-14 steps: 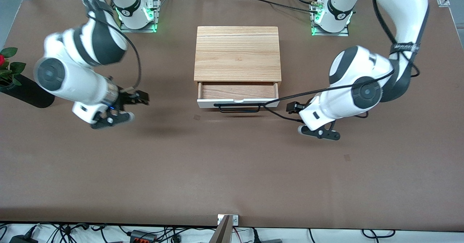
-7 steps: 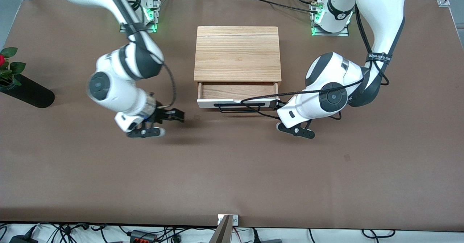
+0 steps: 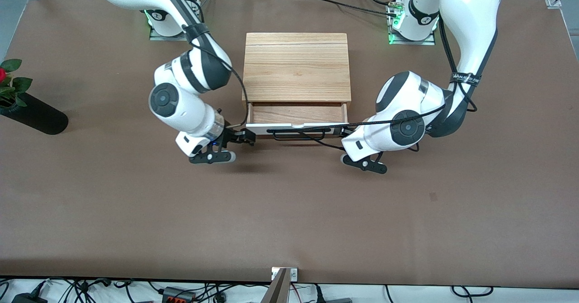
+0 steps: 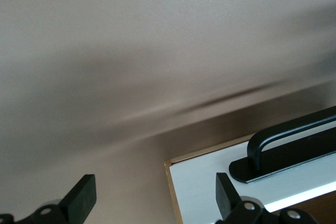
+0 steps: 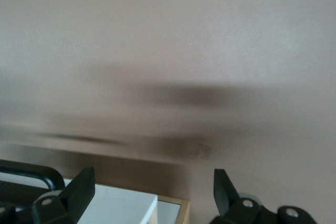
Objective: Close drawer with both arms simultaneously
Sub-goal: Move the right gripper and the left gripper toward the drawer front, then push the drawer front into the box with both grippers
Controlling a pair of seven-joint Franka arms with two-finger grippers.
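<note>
Fingers of the black two-finger right gripper [image 3: 244, 136] stand spread apart with nothing between them, at the corner of the shallow wide drawer's white front panel [image 3: 258, 130] toward the right arm's end of the table; the right wrist view shows that corner [image 5: 121, 207] between the fingertips [image 5: 81, 188]. The black two-finger left gripper [image 3: 346, 131] is likewise spread and empty at the panel's corner toward the left arm's end, where the left wrist view shows the long black bar handle [image 4: 294, 137] and one fingertip [image 4: 227, 195] over the panel. The drawer stands pulled out of the light oak cabinet [image 3: 296, 65], its reddish-brown wood inside [image 3: 296, 113] showing. Both sit on the brown table [image 3: 289, 212]. A black vase with a red rose [image 3: 27, 108] lies at the right arm's end.
</note>
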